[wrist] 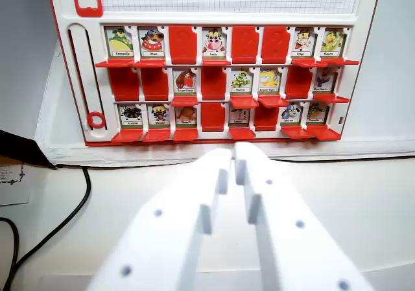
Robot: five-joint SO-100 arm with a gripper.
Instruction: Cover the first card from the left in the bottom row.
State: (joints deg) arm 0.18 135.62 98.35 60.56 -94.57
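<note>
A white game board [65, 77] with red flaps holds three rows of picture cards in the upper half of the wrist view. In the bottom row, the first card from the left [131, 115] shows a dark figure and is uncovered, with its red flap [127, 135] lying flat below it. My white gripper [233, 153] fills the lower middle of the view, its jaws close together with only a narrow gap and nothing between them. Its tips sit in front of the board's lower edge, to the right of that card.
Several cards in each row stand uncovered, others are hidden behind raised red flaps [213, 116]. A red slider ring [96, 119] sits in the board's left slot. A black cable [61, 223] curves over the white table at lower left, beside a dark object [23, 150].
</note>
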